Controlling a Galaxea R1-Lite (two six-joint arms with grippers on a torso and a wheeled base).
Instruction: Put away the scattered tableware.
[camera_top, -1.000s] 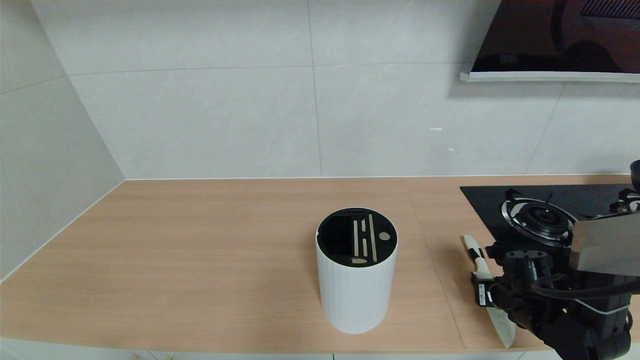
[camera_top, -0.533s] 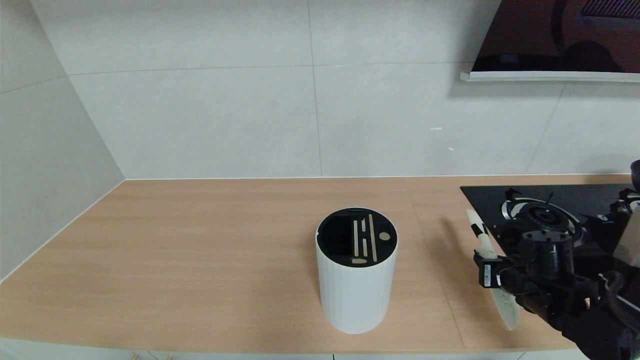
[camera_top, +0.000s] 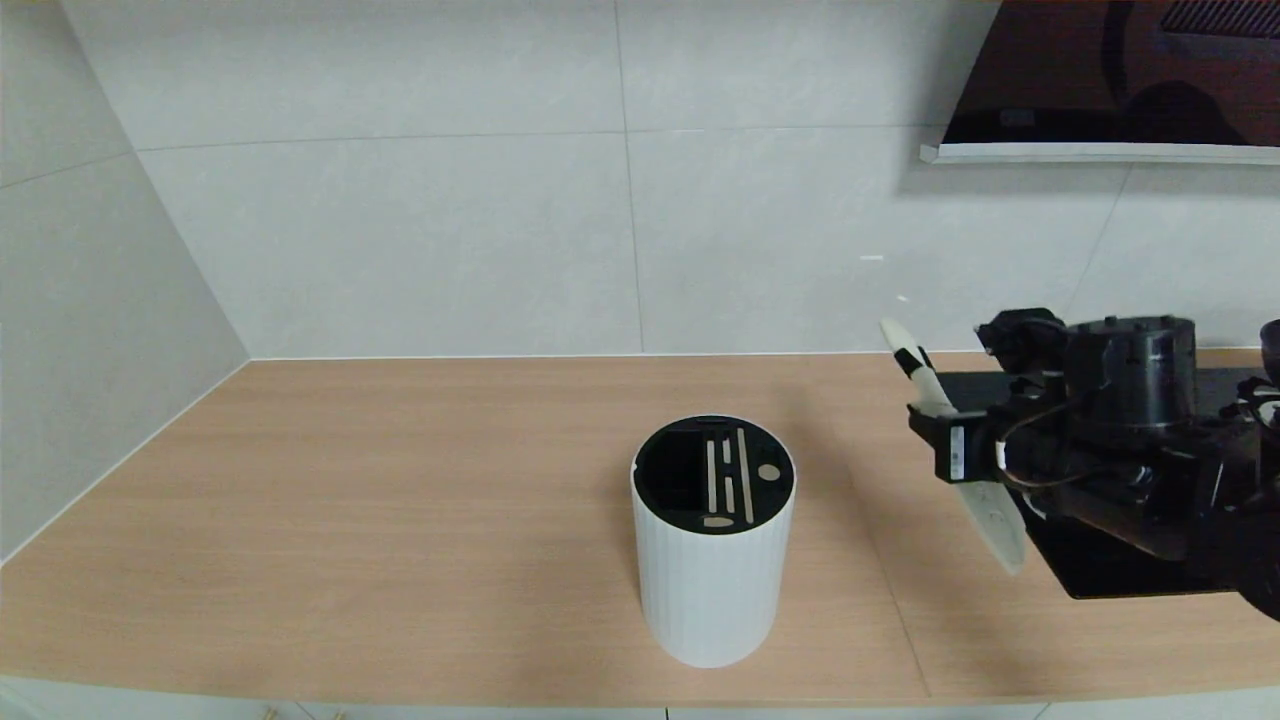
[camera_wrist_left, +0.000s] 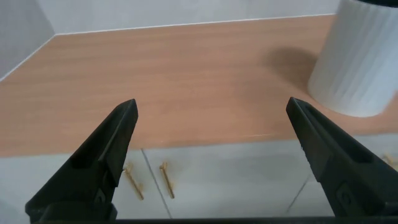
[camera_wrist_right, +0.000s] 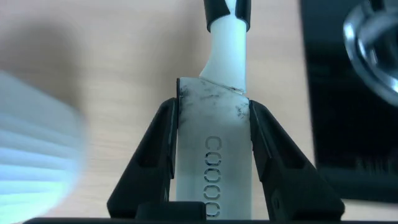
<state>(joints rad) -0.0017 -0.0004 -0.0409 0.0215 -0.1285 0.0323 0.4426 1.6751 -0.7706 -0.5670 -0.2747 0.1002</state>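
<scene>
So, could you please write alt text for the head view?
The right gripper holds a white knife, blade angled downward, above a wooden counter. To its left stands a white cylindrical holder with a slotted black top; a black cooktop lies under the arm.
</scene>
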